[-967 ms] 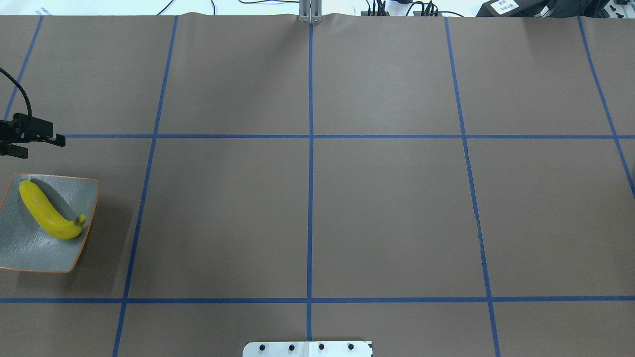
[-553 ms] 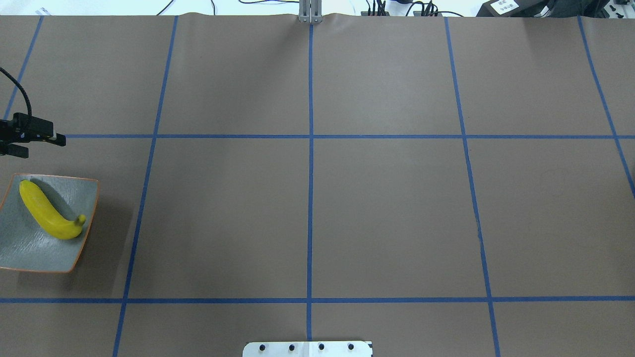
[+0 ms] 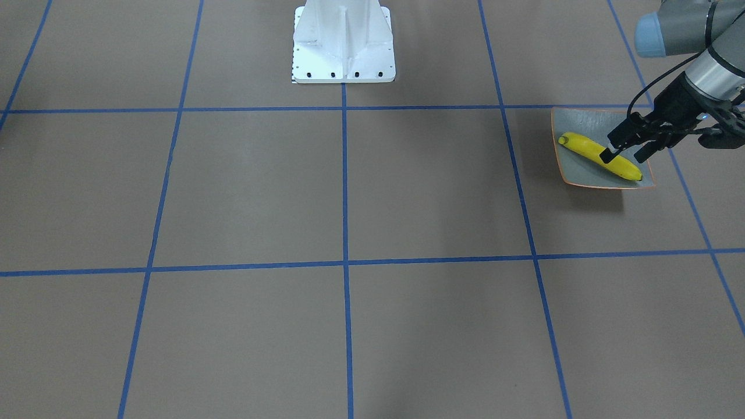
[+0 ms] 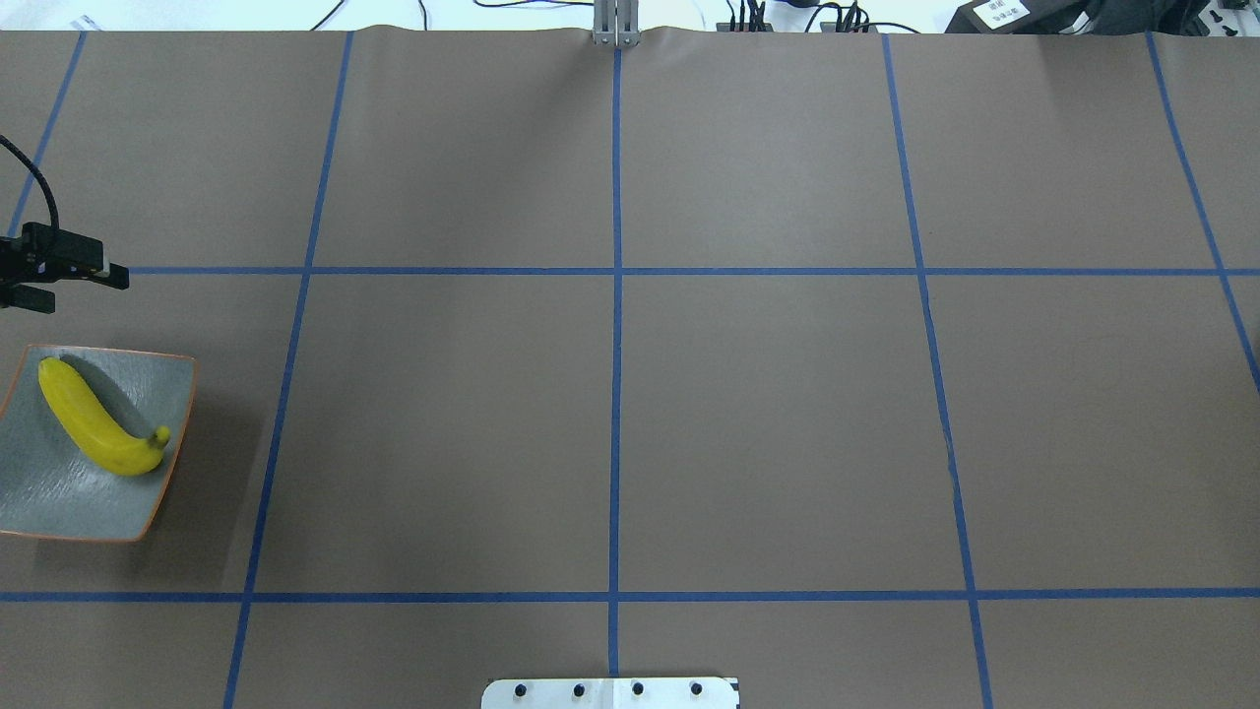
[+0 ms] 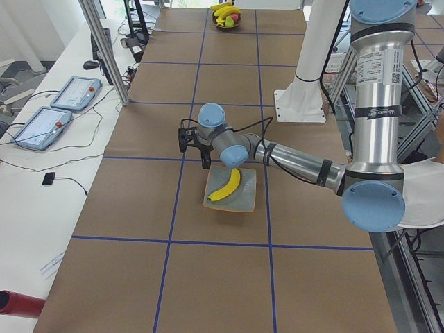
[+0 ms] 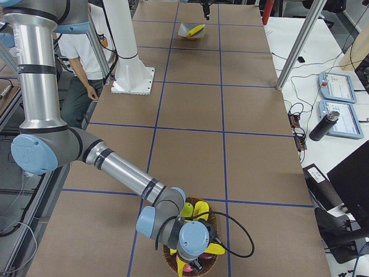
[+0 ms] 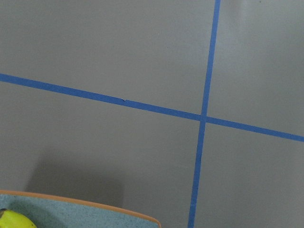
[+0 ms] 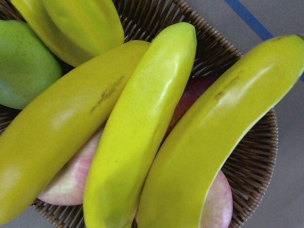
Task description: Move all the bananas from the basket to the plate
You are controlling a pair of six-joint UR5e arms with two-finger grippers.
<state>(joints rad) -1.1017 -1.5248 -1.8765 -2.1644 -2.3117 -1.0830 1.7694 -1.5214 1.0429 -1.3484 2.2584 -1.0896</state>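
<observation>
At the left edge of the overhead view sits one plate (image 4: 59, 497). It is square and grey-green, with a thin orange rim and wavy upturned edges. One banana (image 4: 94, 423) lies slantwise on it. Just above the plate in that frame, the left gripper (image 3: 623, 156) hangs with its fingers wide and empty. The brown tabletop (image 4: 768, 423) fills the rest of the frame. Only the side and right wrist views show the wicker basket (image 8: 254, 187). Up close it holds at least three bananas (image 8: 142, 142), one green fruit (image 8: 23, 66) and some pinkish fruit (image 8: 71, 183). The right gripper (image 6: 196, 261) hangs over the basket, at the bottom of the right-side view. I cannot tell how its fingers are set.
</observation>
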